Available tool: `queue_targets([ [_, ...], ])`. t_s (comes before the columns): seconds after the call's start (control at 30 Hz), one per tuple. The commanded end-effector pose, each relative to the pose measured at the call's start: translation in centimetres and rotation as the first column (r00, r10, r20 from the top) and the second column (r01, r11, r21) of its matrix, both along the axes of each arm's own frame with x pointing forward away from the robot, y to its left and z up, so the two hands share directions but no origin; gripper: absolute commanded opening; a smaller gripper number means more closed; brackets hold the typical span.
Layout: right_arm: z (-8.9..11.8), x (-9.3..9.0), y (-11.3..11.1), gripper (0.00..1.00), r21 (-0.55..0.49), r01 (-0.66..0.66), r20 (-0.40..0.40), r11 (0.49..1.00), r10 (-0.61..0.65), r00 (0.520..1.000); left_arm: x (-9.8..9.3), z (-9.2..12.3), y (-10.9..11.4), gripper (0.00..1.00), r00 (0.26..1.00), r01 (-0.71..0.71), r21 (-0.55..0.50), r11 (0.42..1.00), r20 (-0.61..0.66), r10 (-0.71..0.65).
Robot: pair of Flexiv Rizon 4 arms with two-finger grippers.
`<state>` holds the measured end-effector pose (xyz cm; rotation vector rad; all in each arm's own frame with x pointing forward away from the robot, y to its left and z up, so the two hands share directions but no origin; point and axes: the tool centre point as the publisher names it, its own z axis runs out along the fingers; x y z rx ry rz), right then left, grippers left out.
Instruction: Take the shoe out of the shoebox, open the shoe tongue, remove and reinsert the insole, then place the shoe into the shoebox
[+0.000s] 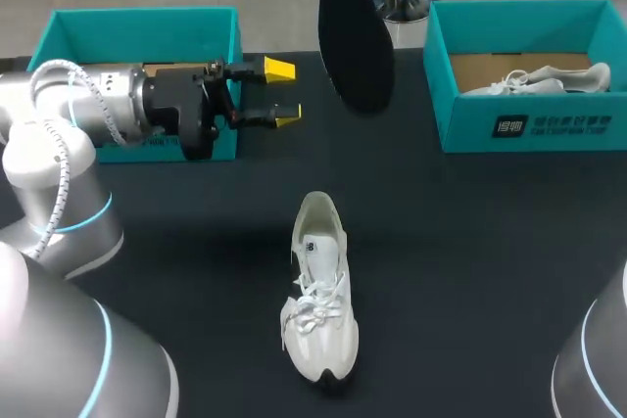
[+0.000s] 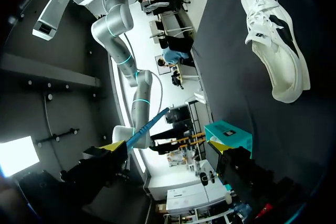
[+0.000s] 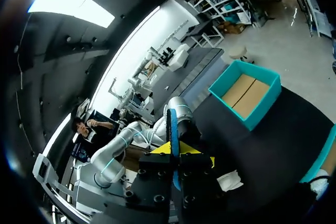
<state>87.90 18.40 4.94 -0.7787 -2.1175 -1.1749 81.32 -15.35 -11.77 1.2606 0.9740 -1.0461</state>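
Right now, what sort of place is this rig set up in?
Likely a robot test bench for shoe handling: a black-topped table carrying two open teal cardboard shoeboxes, a white lace-up sneaker lying loose, and a flat black insole held up by the right arm's fingers.

Site: robotics lab, manipulation test bench. Evidence: two silver robot arms with blue-lit joint rings, left arm (image 1: 49, 173) and right arm (image 1: 600, 359), flank a black table (image 1: 490, 271). Props are staged: teal left box (image 1: 137, 26), teal right box (image 1: 529, 124), a lone white shoe (image 1: 318, 291) mid-table, and a black insole (image 1: 355, 36) held aloft.
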Motion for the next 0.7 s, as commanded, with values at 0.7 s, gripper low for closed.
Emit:
queue_targets([
  [0.7,-5.3,0.1,3.8,0.0,0.078,0.088,-0.176,0.993,-0.073,0.982,0.0,-0.1,-0.1,1.0,1.0,0.0,-0.001,1.0,0.002,0.0],
])
